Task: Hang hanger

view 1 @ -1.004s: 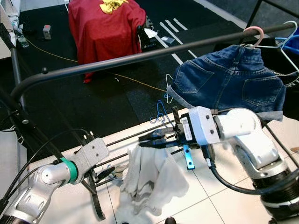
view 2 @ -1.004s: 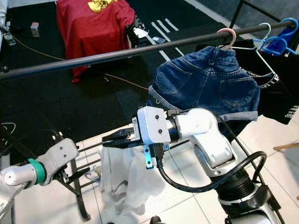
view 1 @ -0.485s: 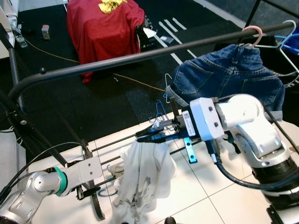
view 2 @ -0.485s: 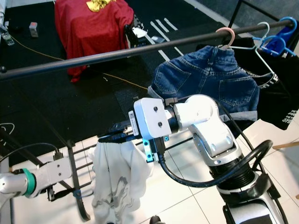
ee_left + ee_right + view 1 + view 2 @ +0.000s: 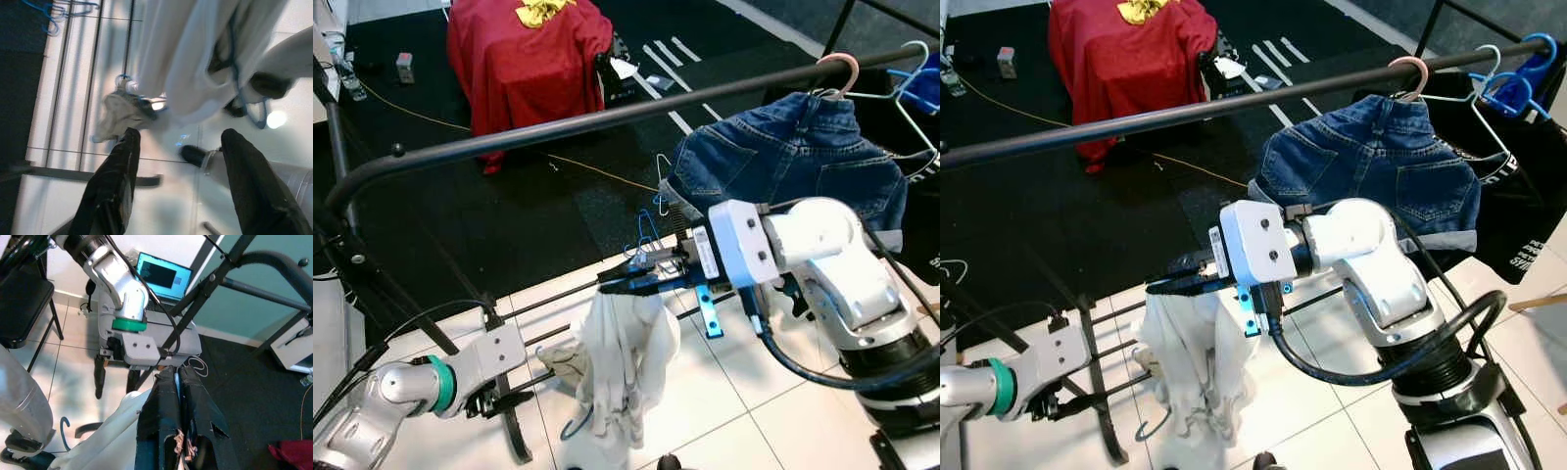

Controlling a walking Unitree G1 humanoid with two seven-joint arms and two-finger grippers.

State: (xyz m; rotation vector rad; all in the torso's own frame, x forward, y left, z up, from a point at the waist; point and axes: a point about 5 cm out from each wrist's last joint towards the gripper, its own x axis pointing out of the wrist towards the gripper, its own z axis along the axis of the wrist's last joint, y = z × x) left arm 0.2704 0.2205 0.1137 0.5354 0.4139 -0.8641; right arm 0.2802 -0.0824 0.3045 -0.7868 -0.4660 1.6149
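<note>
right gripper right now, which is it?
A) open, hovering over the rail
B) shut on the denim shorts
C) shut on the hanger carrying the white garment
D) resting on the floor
C: the right gripper has its fingers pressed together at the top of the white garment, which hangs from it on a blue hanger, below the rail and clear of the denim shorts.

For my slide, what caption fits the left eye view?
Right tool holds a white garment on a blue hanger below the black rail, near hung denim shorts.
</note>
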